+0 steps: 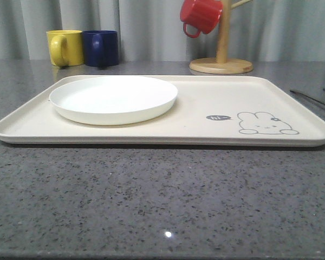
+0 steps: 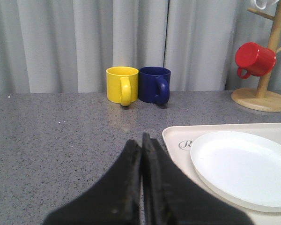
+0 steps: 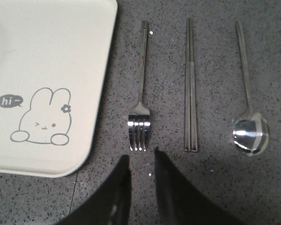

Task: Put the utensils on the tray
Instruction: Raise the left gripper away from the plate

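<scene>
Fork (image 3: 139, 93), chopsticks (image 3: 190, 89) and spoon (image 3: 248, 112) lay on the bench beside the tray (image 3: 61, 47). Right gripper (image 3: 141, 161) hovered at the fork tines, jaws slightly apart, empty; left gripper (image 2: 141, 145) closed, empty. Fork pickup seemed next, needing descent.

Left gripper (image 2: 141, 140) colour: black, with a dull matt surface.
Left gripper shape: two long flat fingers (image 2: 131, 161), narrow at the tips and much wider toward the base.
Left gripper surface: the inner edges look a little rough and worn, with small pale specks.
Right gripper (image 3: 140, 159) colour: black also, dark and without shine.
Right gripper shape: two fingers (image 3: 119, 180) with pointed tips, each one becoming broad lower down.
Markings: I can see no letters, screws or cables on either gripper.
</scene>
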